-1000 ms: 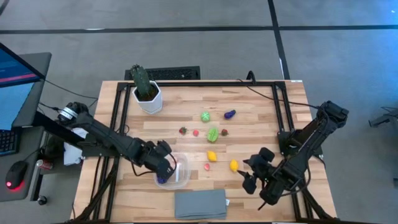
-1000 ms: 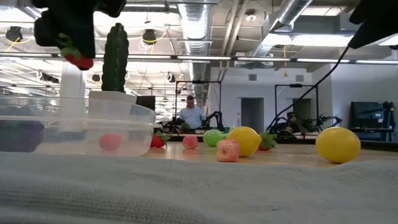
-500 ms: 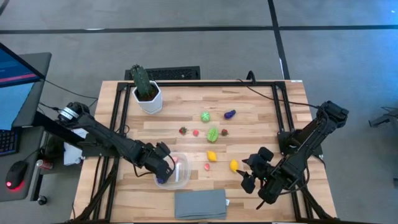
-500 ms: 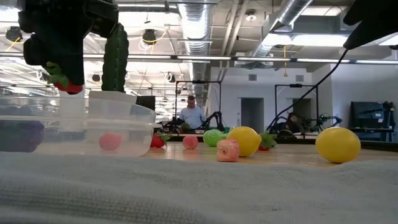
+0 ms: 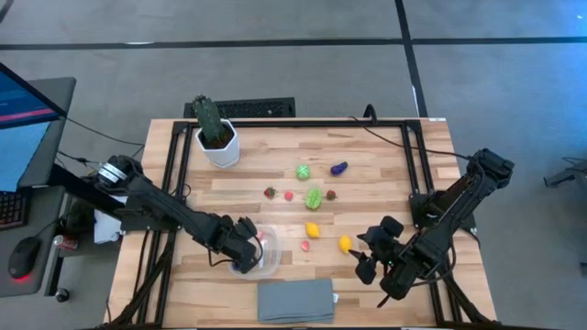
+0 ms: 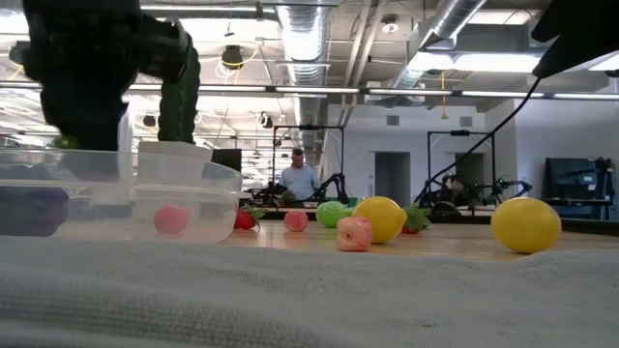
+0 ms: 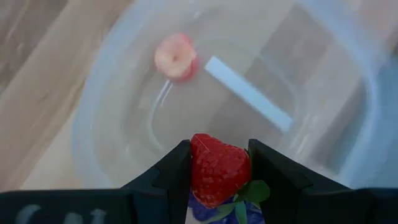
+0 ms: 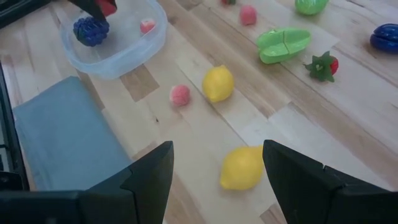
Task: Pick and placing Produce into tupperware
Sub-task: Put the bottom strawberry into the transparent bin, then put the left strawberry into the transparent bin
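Left end effector [image 7: 217, 171] is clamping a red strawberry [image 7: 217, 168] between its two fingers, and it is sitting low over the tupperware [image 5: 268, 259] at the near-left part of the tabletop [image 5: 385, 160]. The strawberry is hanging just above a dark blue berry [image 8: 91, 30] that is lying inside the container — a pink piece [image 7: 176, 56] is also lying in there, apart from the berry. In the low view the left arm is hanging down over the container.

Right end effector [image 8: 214, 171] is hovering over the near-right part of the tabletop with its fingers standing apart, nothing between them. Right below and ahead of it a yellow lemon [image 8: 242, 167] is lying on the wood.

Loose produce is sitting outside the container: a second yellow piece [image 5: 313, 229] with a small pink piece [image 5: 304, 246] beside it, a split green piece [image 5: 314, 197], a round green piece [image 5: 303, 171], a purple piece [image 5: 339, 168] and three small red ones in the middle row — two with green leafy tops [image 8: 321, 65].

A grey folded cloth [image 5: 295, 300] is lying at the near edge, just beside the tupperware. A cactus in a white pot [image 5: 216, 137] is standing at the far-left corner.
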Motion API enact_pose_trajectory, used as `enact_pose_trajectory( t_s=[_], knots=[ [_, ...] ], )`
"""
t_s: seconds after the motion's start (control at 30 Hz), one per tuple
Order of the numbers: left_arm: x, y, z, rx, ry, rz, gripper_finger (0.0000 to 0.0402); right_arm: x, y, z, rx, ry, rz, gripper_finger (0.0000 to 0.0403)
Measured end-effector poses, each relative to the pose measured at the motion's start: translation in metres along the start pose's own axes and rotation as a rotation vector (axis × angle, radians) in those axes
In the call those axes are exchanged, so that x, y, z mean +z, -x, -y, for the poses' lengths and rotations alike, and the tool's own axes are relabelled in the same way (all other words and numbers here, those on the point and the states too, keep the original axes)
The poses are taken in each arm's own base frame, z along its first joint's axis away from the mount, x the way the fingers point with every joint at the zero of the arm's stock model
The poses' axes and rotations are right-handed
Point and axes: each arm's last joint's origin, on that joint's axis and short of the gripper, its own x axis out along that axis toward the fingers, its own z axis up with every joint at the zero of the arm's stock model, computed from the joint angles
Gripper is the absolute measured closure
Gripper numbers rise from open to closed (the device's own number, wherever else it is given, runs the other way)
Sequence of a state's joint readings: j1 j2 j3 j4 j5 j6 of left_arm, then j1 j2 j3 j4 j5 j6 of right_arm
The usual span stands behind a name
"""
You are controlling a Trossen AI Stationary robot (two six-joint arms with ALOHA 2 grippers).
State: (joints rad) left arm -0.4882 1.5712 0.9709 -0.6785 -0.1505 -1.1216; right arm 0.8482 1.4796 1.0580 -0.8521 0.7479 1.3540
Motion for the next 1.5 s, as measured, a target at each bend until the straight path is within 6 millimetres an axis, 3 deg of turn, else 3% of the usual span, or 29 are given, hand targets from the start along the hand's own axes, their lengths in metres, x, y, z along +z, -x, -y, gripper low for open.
enact_pose_trajectory(
  t_s=[0.3,0.83,1.13,1.5],
  knots=[
    [0.000,0.000,-0.002,0.024,-0.014,0.004,0.0264,-0.001,0.000,0.000,0.003,-0.005,-0.008,0.0132],
    [0.001,0.001,-0.001,0.003,-0.010,-0.005,0.0195,-0.001,0.000,0.000,0.003,0.002,-0.008,0.0132],
    [0.028,0.032,0.004,0.007,-0.163,0.253,0.0194,-0.001,0.000,0.000,0.003,0.001,-0.008,0.0132],
    [0.065,0.030,-0.020,0.188,-0.415,0.341,0.0193,0.000,0.000,-0.002,0.016,-0.011,-0.005,0.0132]
  ],
)
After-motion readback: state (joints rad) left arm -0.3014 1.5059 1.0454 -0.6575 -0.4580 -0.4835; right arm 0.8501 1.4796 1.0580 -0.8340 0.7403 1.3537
